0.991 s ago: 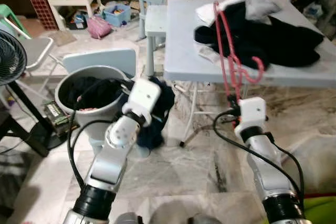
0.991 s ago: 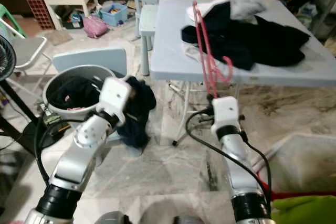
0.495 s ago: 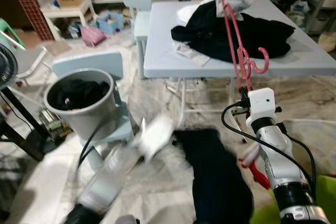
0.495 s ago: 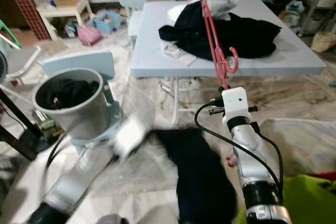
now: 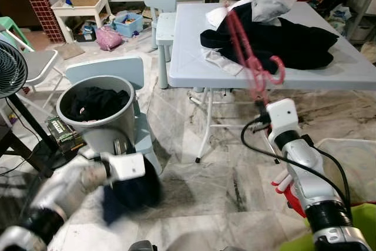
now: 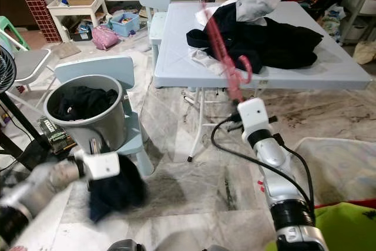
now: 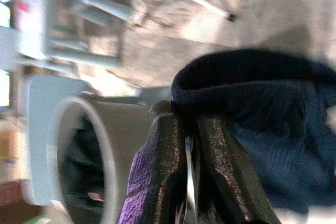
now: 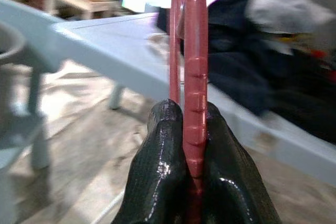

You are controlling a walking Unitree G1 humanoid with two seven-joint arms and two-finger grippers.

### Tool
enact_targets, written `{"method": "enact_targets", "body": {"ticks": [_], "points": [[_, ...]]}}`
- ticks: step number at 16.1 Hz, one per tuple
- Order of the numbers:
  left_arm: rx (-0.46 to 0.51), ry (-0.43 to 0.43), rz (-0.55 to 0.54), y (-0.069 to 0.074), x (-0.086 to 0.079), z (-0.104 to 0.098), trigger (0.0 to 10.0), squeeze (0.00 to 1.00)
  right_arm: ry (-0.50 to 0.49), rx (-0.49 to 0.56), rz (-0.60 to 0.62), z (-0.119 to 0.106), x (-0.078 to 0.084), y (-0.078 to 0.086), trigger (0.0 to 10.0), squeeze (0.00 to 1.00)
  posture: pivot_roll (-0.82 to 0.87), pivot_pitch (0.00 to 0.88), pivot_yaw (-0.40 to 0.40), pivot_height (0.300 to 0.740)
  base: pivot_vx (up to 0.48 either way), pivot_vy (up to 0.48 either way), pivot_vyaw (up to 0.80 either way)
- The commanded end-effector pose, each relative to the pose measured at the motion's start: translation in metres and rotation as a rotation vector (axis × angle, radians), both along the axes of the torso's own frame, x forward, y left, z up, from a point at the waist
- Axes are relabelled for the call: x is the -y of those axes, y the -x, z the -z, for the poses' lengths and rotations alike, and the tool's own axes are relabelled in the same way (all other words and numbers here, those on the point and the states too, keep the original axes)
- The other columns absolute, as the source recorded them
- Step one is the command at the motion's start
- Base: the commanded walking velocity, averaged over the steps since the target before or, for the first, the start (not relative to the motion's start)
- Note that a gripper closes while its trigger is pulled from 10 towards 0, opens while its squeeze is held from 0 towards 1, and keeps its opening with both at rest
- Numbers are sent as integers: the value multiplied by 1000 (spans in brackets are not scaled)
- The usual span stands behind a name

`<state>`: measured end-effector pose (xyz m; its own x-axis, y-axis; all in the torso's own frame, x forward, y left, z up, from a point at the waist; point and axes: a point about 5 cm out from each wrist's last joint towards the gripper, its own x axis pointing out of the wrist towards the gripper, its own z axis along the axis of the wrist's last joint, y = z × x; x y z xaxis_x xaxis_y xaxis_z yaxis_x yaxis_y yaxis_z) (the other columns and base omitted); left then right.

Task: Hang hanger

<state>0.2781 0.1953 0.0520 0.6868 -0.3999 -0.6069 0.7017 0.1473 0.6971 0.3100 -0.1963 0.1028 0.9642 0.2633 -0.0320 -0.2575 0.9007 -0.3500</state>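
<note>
the right gripper (image 8: 184, 129) has its jaws pressed on a red hanger (image 5: 249, 51), pinching the lower bar, with the black fingers (image 8: 163, 166) closed on either side of it. the hanger rises from the gripper and leans up and to the left, its hook near the front edge of the pale blue counter (image 5: 194, 57), its long body reaching over the heap of dark clothes (image 5: 282, 36) with a white cloth (image 5: 267, 7) on top at the far side. the right arm stands in front of the counter, near its right half. low on the left, the left gripper (image 7: 186, 145) has its jaws pinching a dark navy garment (image 6: 114, 189), which hangs in a bunch just above the marble floor (image 5: 217, 180); that arm is blurred. just behind the garment stands a grey bin (image 5: 97, 127) full of dark laundry, with a small pale blue chair (image 5: 111, 72) under it. a fan (image 5: 12, 66) shows at the far left edge, and another small chair (image 5: 158, 1) stands at the far left corner of the counter. a bright green thing (image 6: 346, 227) lies at the near right corner.
</note>
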Motion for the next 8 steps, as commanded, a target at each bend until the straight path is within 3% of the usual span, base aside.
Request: {"method": "enact_targets", "body": {"ticks": [1, 3, 4, 5, 8], "points": [[59, 55, 58, -9, 6, -15, 10000, 0, -7, -8, -78, -3, -4, 2, 10000, 0, -26, 0, 23, 740, 0, 0, 0], [108, 102, 102, -15, 8, -26, 10000, 0, 34, -83, -175, 5, -5, 7, 10000, 0, -24, 6, 26, 740, 0, 0, 0], [203, 115, 96, -24, 7, -38, 10000, 0, 176, -227, -315, 24, 1, 22, 10000, 0, -24, 9, 28, 740, 0, 0, 0], [211, 118, 87, -26, 6, -40, 10000, 0, 204, -272, -342, 28, 5, 26, 10000, 0, -24, 9, 28, 740, 0, 0, 0], [157, 44, 24, -26, -13, -28, 10000, 0, 414, -374, -228, 42, 42, 27, 10000, 0, -27, 12, 29, 740, 0, 0, 0]]}}
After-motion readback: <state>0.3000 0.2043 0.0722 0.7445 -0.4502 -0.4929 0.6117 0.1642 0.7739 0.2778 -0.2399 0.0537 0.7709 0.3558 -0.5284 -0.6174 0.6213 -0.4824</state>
